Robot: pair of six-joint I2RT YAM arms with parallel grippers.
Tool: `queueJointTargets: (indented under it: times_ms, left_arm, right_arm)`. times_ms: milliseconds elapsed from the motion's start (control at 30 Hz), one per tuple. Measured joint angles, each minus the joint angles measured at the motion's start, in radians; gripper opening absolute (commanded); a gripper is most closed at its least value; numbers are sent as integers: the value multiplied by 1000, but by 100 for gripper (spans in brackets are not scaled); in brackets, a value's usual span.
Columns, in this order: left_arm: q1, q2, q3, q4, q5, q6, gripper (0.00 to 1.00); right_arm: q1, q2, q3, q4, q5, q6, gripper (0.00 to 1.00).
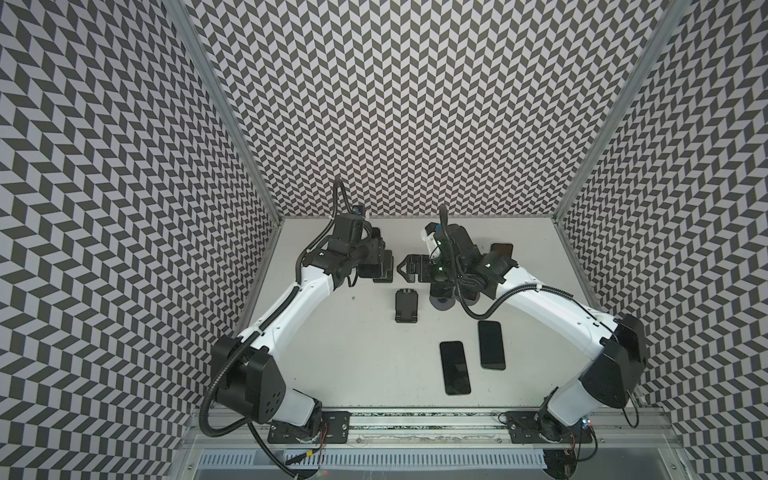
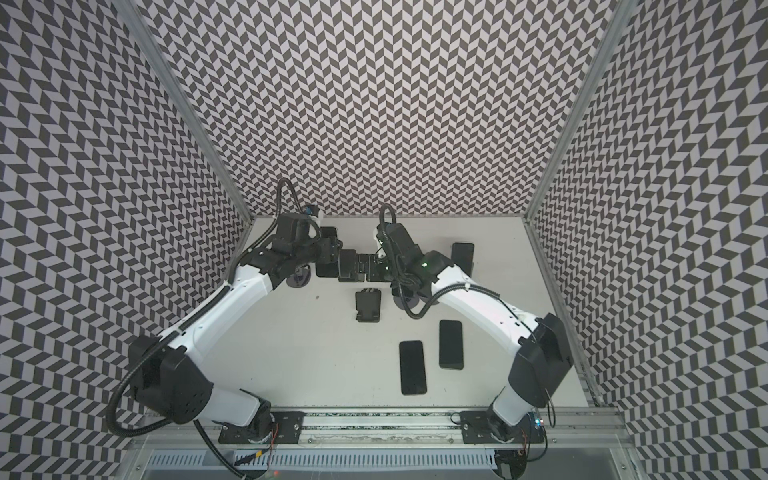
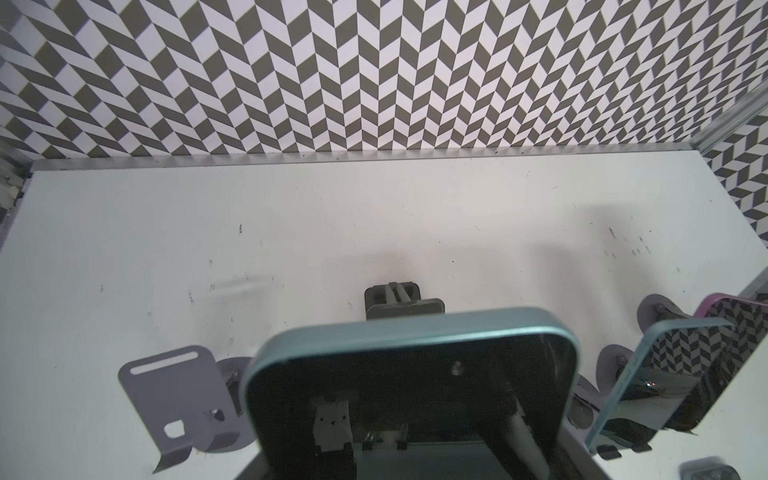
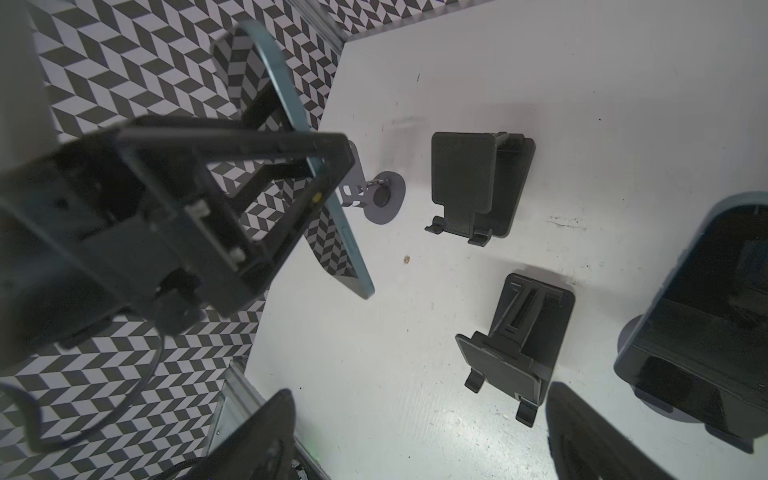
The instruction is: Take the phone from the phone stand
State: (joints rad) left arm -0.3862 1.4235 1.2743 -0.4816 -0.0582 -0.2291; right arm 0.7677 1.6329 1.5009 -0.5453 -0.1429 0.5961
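- Black-and-white chevron-patterned walls (image 1: 395,104) box the cell in on three sides.
- Aluminium corner posts (image 1: 226,108) run up the back corners.
- White tabletop (image 1: 332,353), kinda scuffed, evenly lit.
- Aluminium rail (image 1: 415,434) and slotted cable duct (image 1: 415,459) along the front.

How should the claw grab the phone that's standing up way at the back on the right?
Pinch the phone across its two long side edges, near the top, coming down from above. It leans nearly upright, so the top end sticks up free and those narrow sides face outward. Its lower end is hidden. Lifting straight up would probably free it.
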Motion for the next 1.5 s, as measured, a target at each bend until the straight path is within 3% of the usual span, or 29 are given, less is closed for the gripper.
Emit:
queueJointTargets:
  times_ms: [467,1133,1500]
  left_arm:
    - [1,-230,-129,-104,-36,-12,60]
    - [21,-436,-264,-264,-95,-87,58]
    - [27,-479,-264,-341,-86,-84,58]
  right_arm:
    - [86,169,220,28,46,23,87]
    - [127,194,217,102,53,6,83]
    - [201,113,56,131,122,20,83]
